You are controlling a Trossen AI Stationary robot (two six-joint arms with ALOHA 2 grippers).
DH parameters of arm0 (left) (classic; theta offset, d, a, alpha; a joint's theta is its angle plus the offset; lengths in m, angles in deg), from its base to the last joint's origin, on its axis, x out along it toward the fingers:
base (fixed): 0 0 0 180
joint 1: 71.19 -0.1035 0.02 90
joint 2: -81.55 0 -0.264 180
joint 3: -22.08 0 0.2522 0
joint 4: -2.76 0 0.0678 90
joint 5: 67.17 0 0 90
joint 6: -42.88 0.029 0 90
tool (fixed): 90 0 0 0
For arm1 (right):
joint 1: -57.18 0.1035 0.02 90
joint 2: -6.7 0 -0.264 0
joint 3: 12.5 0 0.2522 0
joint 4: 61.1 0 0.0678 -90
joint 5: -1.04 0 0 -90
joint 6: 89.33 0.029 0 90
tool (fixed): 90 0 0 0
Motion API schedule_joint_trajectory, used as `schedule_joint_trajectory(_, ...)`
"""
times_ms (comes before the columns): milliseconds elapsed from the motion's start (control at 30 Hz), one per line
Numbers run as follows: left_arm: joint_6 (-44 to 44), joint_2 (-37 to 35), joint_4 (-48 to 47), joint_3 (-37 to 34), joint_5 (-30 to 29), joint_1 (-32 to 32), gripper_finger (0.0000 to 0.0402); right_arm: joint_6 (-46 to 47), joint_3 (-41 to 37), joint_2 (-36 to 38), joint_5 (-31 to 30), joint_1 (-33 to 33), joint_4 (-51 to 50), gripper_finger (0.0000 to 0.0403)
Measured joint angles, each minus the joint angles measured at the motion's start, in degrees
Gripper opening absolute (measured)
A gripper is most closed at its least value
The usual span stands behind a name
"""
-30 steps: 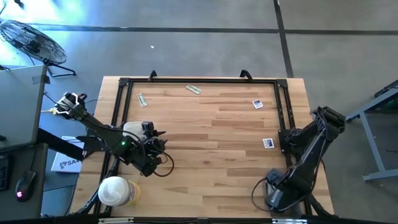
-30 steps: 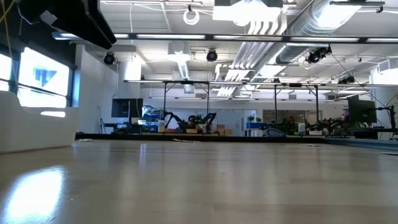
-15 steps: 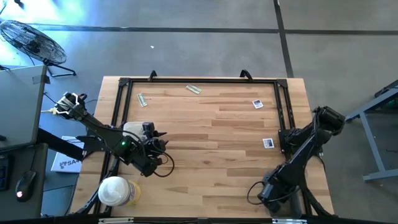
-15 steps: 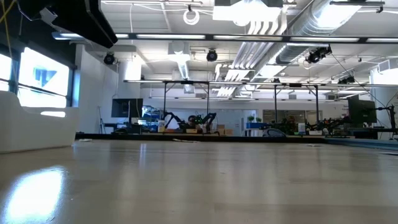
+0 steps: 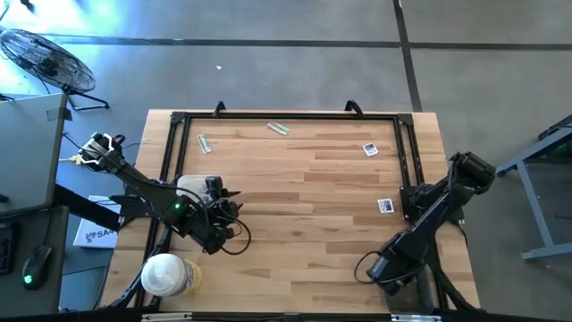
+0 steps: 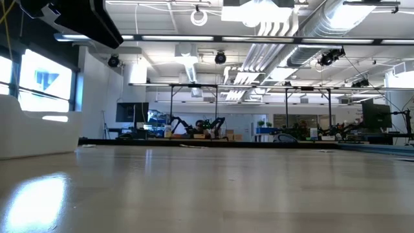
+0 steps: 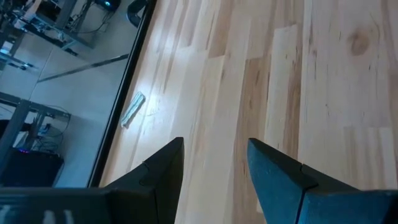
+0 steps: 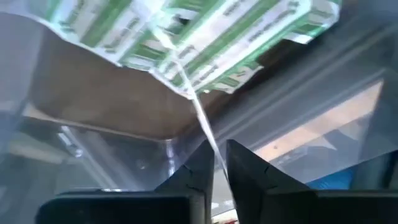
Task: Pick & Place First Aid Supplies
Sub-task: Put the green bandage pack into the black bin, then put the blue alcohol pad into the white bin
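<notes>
Two pale strip packets lie flat near the table's far edge. Two square white packets lie flat at the right. My left gripper hangs open above bare wood at the left; its wrist view shows one strip lying well beyond its fingers. My right gripper is low at the near right corner, its fingers a narrow gap apart. A thin white packet edge runs from that gap to green-printed packets in a clear-walled container. My right gripper has the thin white packet edge standing in the narrow gap between its fingers, close to one finger. Whether a finger touches it, I cannot tell. The packet reaches away from the fingertips toward the green-printed packets.
A round white-lidded tub stands at the near left corner, beside my left arm. A black frame rail runs along the table's far edge and down both sides. The middle of the wooden table is bare.
My right gripper has sunk at the near right corner and shifted a little toward the table's left, tipping further downward. My left arm has kept still. The packets on the table have not moved.
</notes>
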Motion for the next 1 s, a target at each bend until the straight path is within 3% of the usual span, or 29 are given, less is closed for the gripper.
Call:
schedule_joint_trajectory(333,0.11,0.0,0.04,0.0,0.06,0.0,0.0172,-1.84,0.02,0.0,0.26,-2.52,-3.82,0.0115)
schedule_joint_trajectory(533,0.09,0.0,0.03,0.0,0.07,0.0,0.0172,-2.7,0.02,0.71,2.72,-2.56,-7.74,0.0126)
schedule_joint_trajectory(700,0.07,0.0,0.0,0.0,0.09,0.0,0.0172,-0.07,0.04,4.89,1.21,-3.47,-7.85,0.0126)
schedule_joint_trajectory(833,-0.29,0.0,0.01,0.0,0.12,0.0,0.0172,3.32,0.07,10.57,-5.64,-4.7,-6.76,0.0126)
schedule_joint_trajectory(1000,-0.82,0.0,0.01,0.0,0.55,0.0,0.0172,2.38,0.09,17.8,-19.37,-7.04,-6.45,0.0126)
